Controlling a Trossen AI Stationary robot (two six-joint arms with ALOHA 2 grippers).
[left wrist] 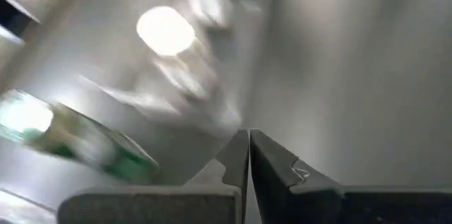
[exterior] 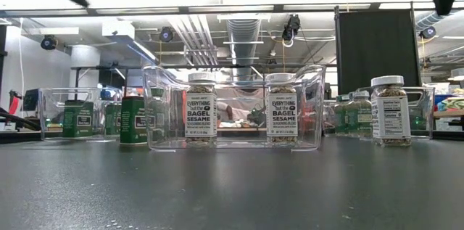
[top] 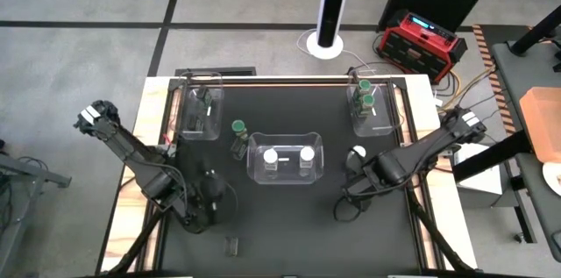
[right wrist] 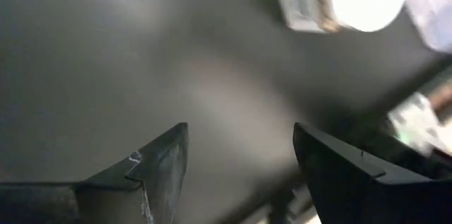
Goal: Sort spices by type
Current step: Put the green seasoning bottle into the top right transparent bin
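You see two jars [top: 288, 159] inside the centre bin [top: 285, 179], one jar [top: 237, 131] just left of it, another jar [top: 359, 153] to its right.

The table [top: 289, 225] has a black top with pale wood edges. Three clear bins rest on it: the left bin [top: 201, 113] and right bin [top: 372, 110] toward the back, the middle bin [top: 285, 159] at centre. A green-lidded jar [top: 237, 136] stands just left of the middle bin; a white-lidded jar [top: 358, 153] stands to its right. Near the front edge lies a small dark object [top: 232, 245], perhaps a lid.
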